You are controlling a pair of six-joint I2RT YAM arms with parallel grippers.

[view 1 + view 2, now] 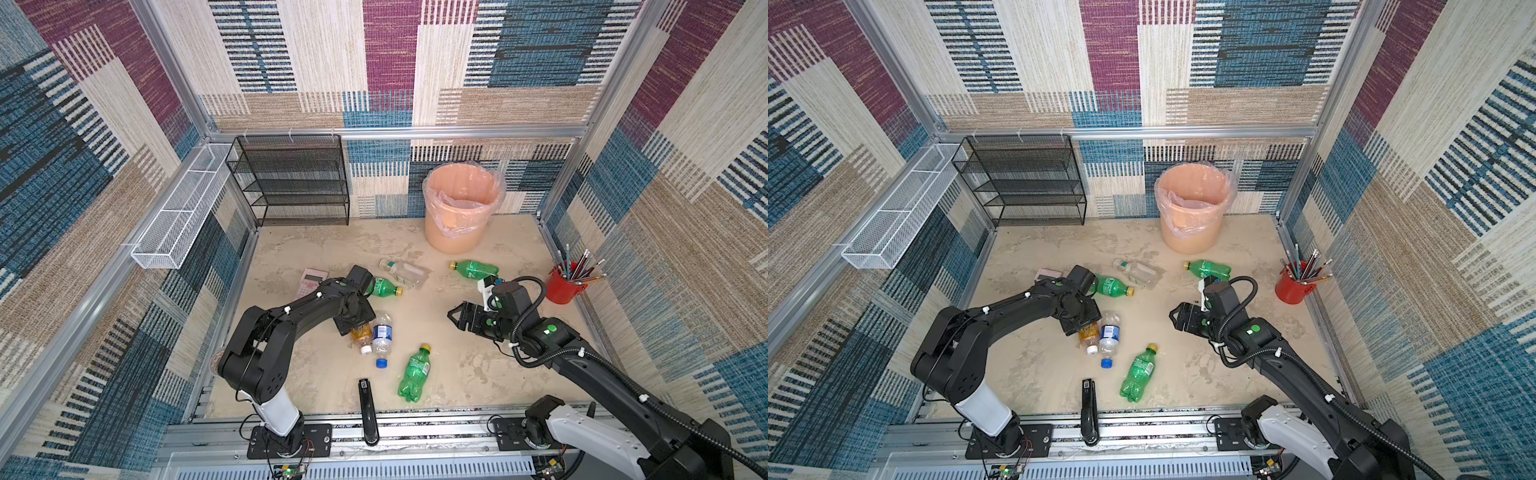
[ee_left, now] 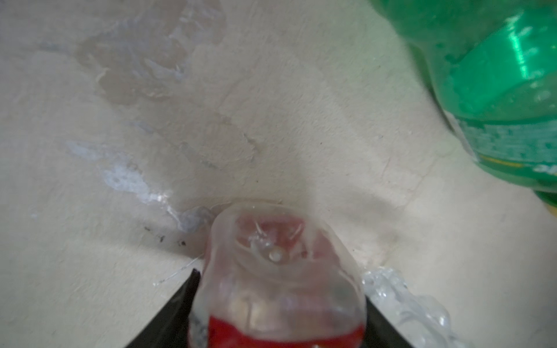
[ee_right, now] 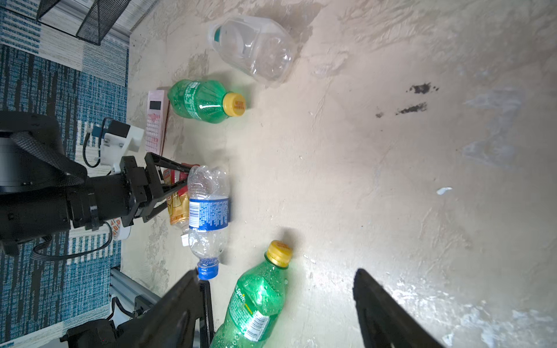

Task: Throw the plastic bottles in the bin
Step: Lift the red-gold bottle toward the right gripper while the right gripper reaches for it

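Since the left hand (image 3: pixel 177 180) sits around the amber bottle (image 1: pixel 362 335), that is the bottle to watch. Both fingers (image 2: pixel 176 310) lie against its sides, jaws wide, and the bottle lies flat on the table (image 1: pixel 457 374). Its long axis runs front to back, with the white cap toward the robot's side and the base toward the far wall. The hand straddles it crosswise.

A clear bottle with blue label (image 1: pixel 381 332) lies parallel, touching or just beside it on the right, and will likely get nudged on a lift. At the back of the table, right of middle, stands the bin (image 1: pixel 455 239), well apart from this bottle. The carry would go away from the robot and rightward.

The right hand (image 1: pixel 454 318) is nearer the bin but empty, jaws wide, hovering near the front green bottle (image 1: pixel 414 368).

Hard to see:
- Both top views hide the left hand and the bottle's base half under the wrist.
- The left wrist view is blurred and crops the bottle, so grip firmness can't be judged.
- The bin's bottom is only partly shown.
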